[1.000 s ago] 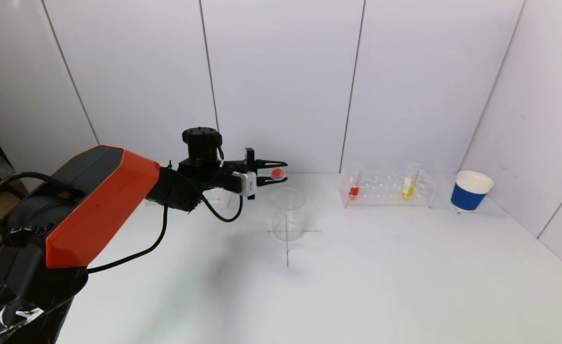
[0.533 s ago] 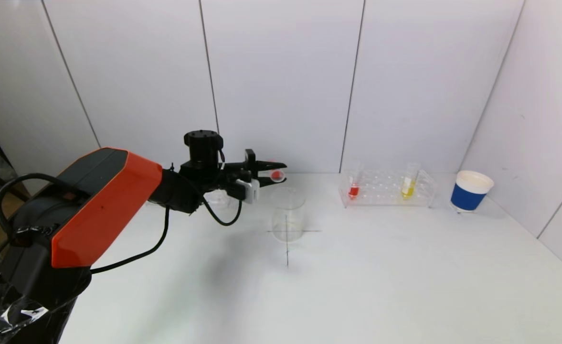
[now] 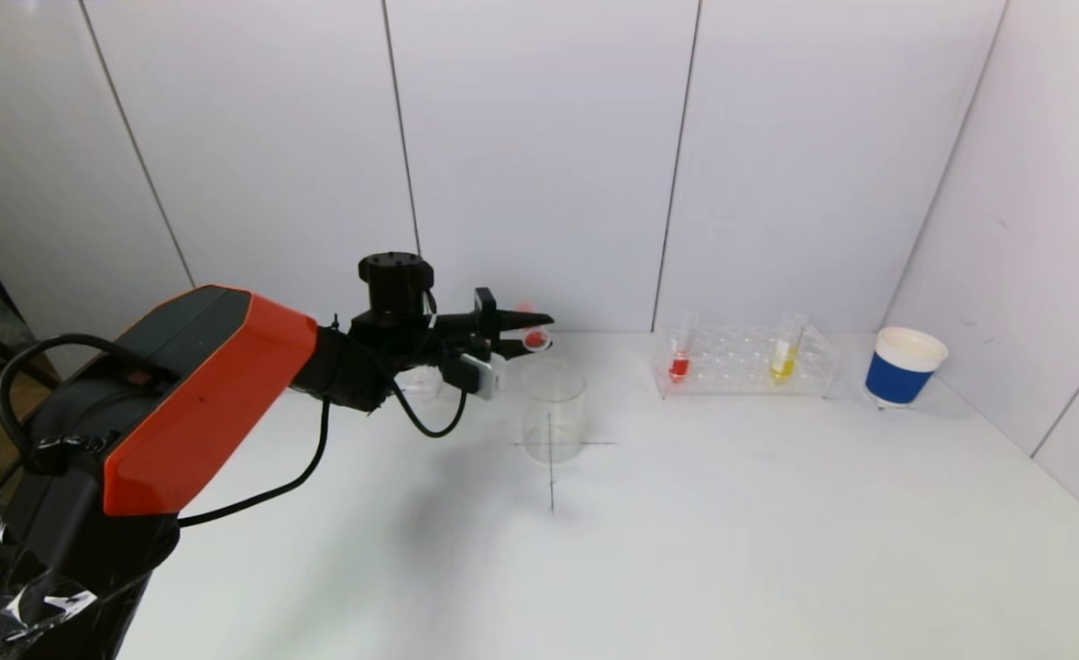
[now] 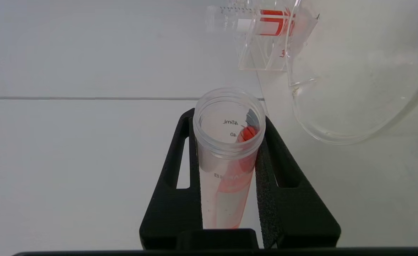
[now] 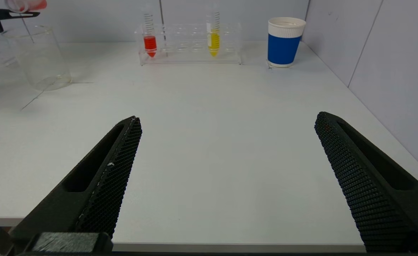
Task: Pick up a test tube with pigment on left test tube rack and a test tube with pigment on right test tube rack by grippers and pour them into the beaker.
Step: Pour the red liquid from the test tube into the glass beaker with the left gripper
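My left gripper [image 3: 532, 332] is shut on a clear test tube with red pigment [image 3: 533, 337], held tipped over just above the far left rim of the glass beaker [image 3: 553, 410]. In the left wrist view the tube [image 4: 226, 156] sits between the black fingers [image 4: 175, 177], its open mouth near the beaker's rim [image 4: 336, 117]. The right rack [image 3: 745, 362] holds a red tube [image 3: 680, 359] and a yellow tube [image 3: 785, 353]. My right gripper [image 5: 226, 142] is open and empty over the table's front edge, out of the head view.
A blue and white paper cup [image 3: 903, 367] stands right of the right rack. The left rack [image 3: 415, 378] is mostly hidden behind my left arm. A black cross mark [image 3: 552, 477] lies under the beaker. White walls close the back and right.
My left wrist has rolled, tipping the red tube further over the beaker's rim. The right gripper's earlier state is not shown.
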